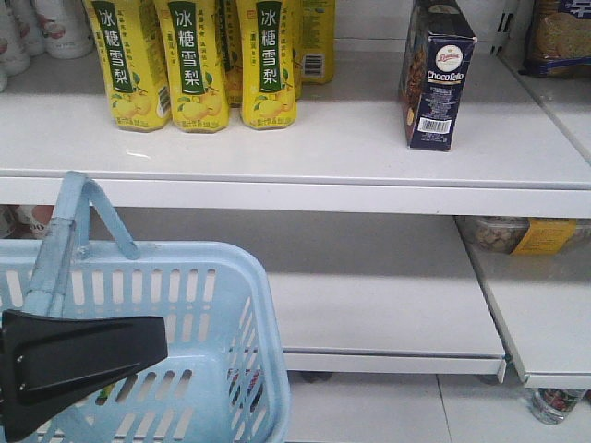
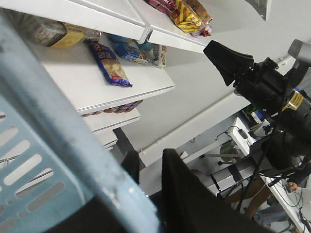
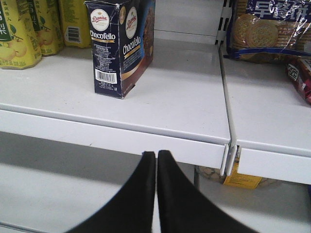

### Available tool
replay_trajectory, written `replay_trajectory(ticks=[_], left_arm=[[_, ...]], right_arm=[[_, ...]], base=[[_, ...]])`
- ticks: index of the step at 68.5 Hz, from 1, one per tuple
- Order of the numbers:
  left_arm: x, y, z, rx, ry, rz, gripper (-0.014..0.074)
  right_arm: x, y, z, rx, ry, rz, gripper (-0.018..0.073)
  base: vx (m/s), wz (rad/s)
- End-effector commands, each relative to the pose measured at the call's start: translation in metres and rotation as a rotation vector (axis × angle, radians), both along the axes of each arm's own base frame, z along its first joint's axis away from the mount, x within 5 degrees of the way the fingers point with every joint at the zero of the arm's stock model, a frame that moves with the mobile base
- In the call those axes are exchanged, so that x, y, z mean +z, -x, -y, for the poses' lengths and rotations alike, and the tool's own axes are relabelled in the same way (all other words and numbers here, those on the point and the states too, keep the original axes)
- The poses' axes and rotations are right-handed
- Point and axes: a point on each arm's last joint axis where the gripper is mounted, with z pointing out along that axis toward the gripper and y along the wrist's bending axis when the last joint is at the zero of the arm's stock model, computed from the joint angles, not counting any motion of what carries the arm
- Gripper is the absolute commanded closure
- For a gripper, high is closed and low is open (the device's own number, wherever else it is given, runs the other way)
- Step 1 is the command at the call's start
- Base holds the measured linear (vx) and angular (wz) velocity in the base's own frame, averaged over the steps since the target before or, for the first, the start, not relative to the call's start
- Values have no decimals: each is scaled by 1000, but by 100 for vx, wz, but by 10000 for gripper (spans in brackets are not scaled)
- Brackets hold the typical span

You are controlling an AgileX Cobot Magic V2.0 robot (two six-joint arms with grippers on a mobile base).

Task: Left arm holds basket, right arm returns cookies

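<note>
Up close, we see our right gripper with its black jaws pressed together on nothing, hanging just below the white shelf edge. Our left gripper is clamped on the blue basket's handle. Above, the cookies stand upright on that shelf, well right of the yellow drink bottles.

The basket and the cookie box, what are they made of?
The basket looks like light blue molded plastic, slightly glossy, with neat cut-out slots and a matching hoop handle. The cookie box looks like thin printed cardboard with a smooth finish: it has sharp folded edges, a barcode and a slightly dented corner.
</note>
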Motion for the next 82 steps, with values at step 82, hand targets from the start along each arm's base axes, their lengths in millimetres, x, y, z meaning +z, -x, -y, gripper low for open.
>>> replay_trajectory(ticks=[82], left_arm=[[43,113,-46,23,168,492,603]], right_arm=[[13,-1,-1,12,1,83,566]], base=[[0,0]])
